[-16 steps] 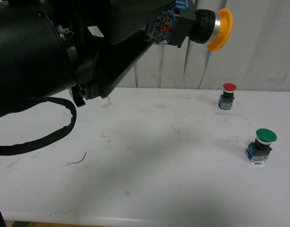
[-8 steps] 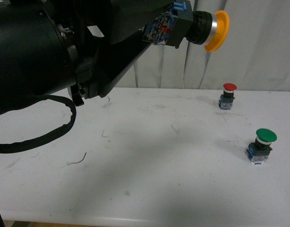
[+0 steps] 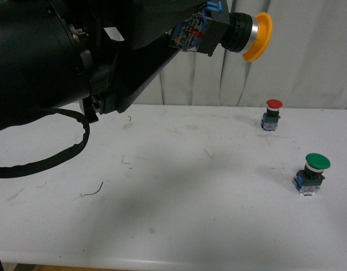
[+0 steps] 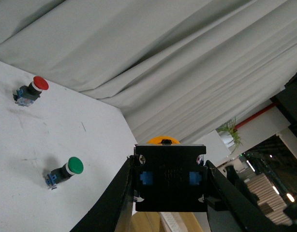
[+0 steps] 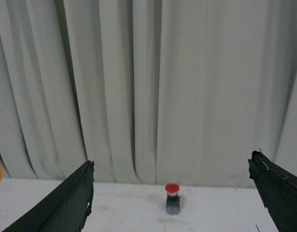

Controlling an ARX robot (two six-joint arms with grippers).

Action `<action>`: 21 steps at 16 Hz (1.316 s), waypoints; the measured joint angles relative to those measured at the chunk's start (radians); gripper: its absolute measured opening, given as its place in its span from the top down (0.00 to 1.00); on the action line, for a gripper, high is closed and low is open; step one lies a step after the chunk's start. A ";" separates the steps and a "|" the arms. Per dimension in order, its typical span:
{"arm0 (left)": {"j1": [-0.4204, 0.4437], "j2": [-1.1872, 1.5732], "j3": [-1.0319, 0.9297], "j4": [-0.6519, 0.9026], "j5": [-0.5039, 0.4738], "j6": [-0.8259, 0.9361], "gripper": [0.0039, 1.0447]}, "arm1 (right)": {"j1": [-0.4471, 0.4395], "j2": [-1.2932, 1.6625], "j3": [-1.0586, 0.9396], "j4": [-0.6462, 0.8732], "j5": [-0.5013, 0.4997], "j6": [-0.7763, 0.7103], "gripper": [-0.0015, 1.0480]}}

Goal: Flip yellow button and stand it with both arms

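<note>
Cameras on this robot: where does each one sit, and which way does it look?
Front view: on the robot's body, facing the table and curtain; left arm holds the yellow button aloft.
Left wrist view: on the left wrist, looking along the left claw shut on that button's base.
Right wrist view: on the right wrist, facing the curtain; right claw open.
Shared: the red button shows in all three.

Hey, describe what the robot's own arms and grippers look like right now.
The left arm is a bulky black cylindrical housing with a small gap and a looping black sleeved cable. The left gripper's fingers are flat and black; the right gripper's fingers are dark, matte, tapered blades.
</note>
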 joint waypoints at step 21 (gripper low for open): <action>0.016 -0.010 0.025 -0.015 0.016 0.021 0.67 | 0.186 0.767 0.595 0.069 -0.630 1.461 0.06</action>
